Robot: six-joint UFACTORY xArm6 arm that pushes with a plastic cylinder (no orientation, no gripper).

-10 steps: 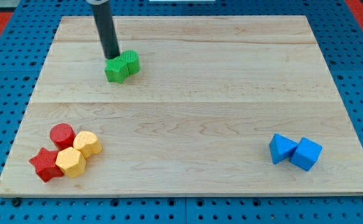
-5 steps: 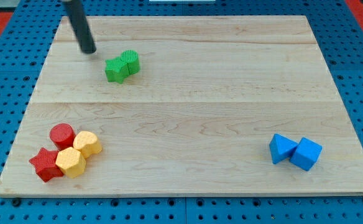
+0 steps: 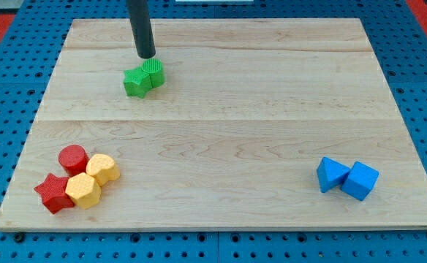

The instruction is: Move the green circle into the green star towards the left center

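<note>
The green circle and the green star sit touching each other in the upper left part of the wooden board, the circle on the star's upper right. My tip stands just above the pair, at the upper edge of the green circle, very close to it or touching it.
A red circle, a red star and two yellow blocks cluster at the lower left. Two blue blocks sit together at the lower right.
My tip swung from just above the green star out to the upper left, then back right to above the green circle. The blocks have not moved.
</note>
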